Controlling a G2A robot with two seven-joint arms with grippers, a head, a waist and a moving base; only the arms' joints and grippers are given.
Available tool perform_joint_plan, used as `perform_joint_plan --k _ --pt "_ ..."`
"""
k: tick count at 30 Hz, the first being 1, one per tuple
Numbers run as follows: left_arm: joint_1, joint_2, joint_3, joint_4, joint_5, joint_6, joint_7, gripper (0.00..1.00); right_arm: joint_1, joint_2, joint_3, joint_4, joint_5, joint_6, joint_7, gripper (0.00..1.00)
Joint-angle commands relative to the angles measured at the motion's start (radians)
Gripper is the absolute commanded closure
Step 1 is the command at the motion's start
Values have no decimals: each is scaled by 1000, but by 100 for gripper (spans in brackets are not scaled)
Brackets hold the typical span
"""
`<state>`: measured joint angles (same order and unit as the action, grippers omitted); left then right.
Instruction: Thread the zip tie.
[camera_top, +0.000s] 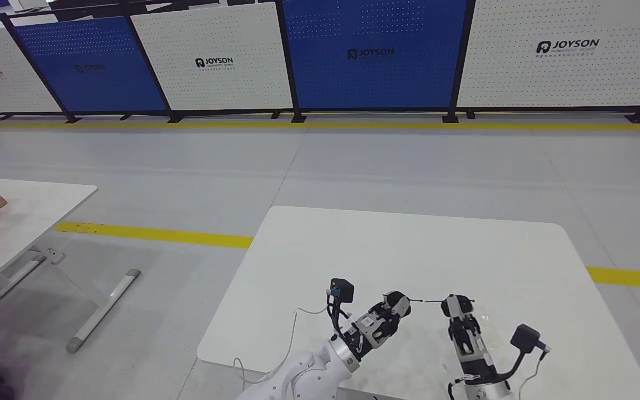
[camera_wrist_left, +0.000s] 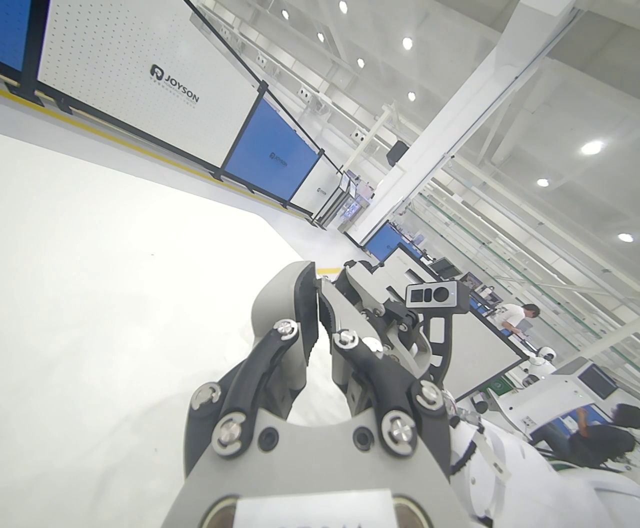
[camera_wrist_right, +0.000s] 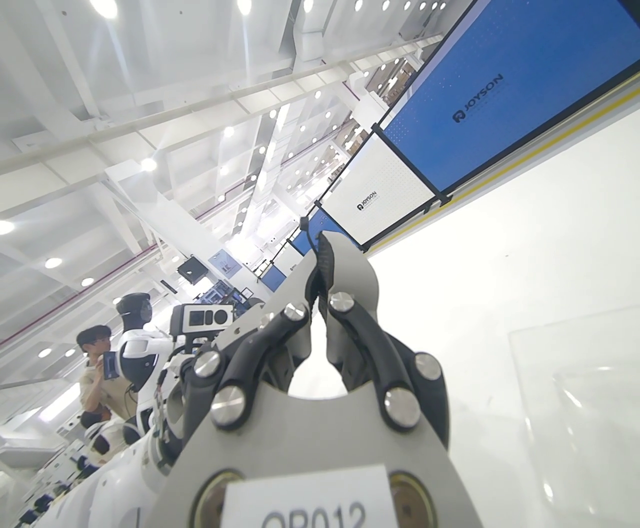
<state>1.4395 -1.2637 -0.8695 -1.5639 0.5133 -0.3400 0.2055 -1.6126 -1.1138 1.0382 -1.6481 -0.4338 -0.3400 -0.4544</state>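
Two thin black zip ties nearly meet in the short gap between my two grippers, well above the near part of the white table (camera_top: 400, 250). My left gripper (camera_top: 397, 303) is shut, its pads (camera_wrist_left: 305, 300) pressed together on one of the ties. To its right my right gripper (camera_top: 455, 305) is shut on the other tie. In the right wrist view a short black piece of this second zip tie (camera_wrist_right: 306, 227) sticks out past the shut fingertips (camera_wrist_right: 327, 255). The two grippers face each other, tips a little apart.
A clear plastic container (camera_wrist_right: 575, 400) stands on the table close to my right gripper. The table's far half is bare white. Beyond it are grey floor, a yellow line (camera_top: 150, 235) and blue and white pegboard partitions (camera_top: 370, 55). Another table (camera_top: 30, 215) stands at the left.
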Motion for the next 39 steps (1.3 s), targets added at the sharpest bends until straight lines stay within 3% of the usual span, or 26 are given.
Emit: perform_joint_plan --k 1,39 --pt "0 0 0 0 0 0 0 100 2 0 -2 2 -2 0 4 100" --pt "0 0 0 0 0 0 0 100 23 -6 -14 23 -12 0 12 100"
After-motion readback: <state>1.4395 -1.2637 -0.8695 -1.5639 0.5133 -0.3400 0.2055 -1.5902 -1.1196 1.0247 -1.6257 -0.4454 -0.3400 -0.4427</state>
